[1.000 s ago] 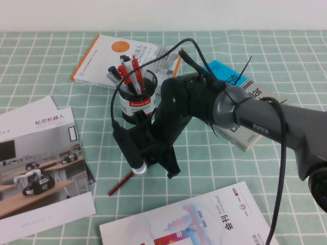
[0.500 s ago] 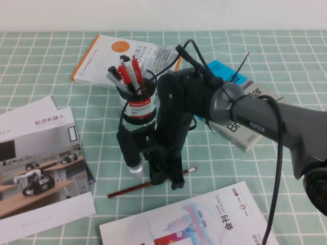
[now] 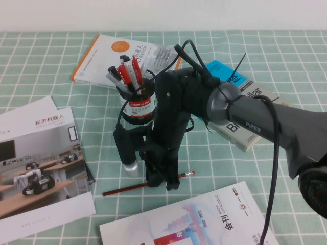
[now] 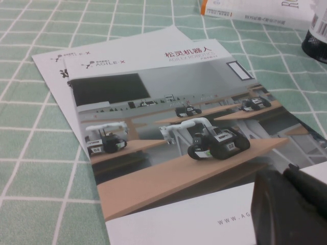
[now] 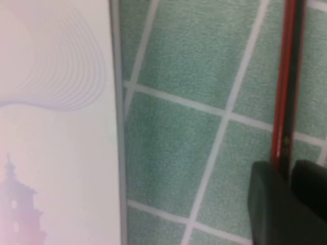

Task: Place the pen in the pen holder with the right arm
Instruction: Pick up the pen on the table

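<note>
While my right gripper (image 3: 164,179) reaches for the pen (image 3: 148,184) lying on the cloth between holder (image 3: 137,104) and magazine (image 3: 189,224), I'm at the grasp. Next: lift, tip upright, carry to the holder. Left gripper (image 4: 294,204): can't tell.

The table (image 3: 46,61) is covered with a pale green cloth with a white grid on it — looks like a soft, slightly fuzzy fabric up close. Behind the far edge there's a plain white wall (image 3: 153,15), nothing on it. Light is even and soft, only faint shadows on the cloth. Scattered around are printed bits: a brochure (image 3: 36,168) with an office photo on the left, a white-and-orange book (image 3: 102,56) at the back, a blue-and-white book (image 3: 245,102) to the right, and a magazine (image 3: 204,219) at the near edge.
</note>
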`<state>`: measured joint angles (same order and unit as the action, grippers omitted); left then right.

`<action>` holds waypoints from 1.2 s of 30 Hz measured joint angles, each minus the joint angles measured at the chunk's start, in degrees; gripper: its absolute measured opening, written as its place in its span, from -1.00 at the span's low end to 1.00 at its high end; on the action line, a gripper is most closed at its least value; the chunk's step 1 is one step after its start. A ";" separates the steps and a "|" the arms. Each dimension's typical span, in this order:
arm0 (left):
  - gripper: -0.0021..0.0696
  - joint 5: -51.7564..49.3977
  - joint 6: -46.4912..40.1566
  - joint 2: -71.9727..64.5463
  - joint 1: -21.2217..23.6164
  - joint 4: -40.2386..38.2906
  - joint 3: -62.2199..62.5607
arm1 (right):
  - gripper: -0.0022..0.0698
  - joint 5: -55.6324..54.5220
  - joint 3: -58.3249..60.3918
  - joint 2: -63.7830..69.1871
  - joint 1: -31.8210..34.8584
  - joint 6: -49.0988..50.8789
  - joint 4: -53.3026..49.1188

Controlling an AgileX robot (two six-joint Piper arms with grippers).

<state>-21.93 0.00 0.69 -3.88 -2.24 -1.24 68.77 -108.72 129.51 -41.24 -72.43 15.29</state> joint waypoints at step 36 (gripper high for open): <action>-0.96 0.00 0.00 0.00 0.00 0.00 0.00 | -0.89 -0.66 -0.91 0.18 -5.16 16.45 -12.68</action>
<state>-21.93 0.00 0.69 -3.88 -2.24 -1.24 68.11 -109.63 129.69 -46.40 -55.99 2.61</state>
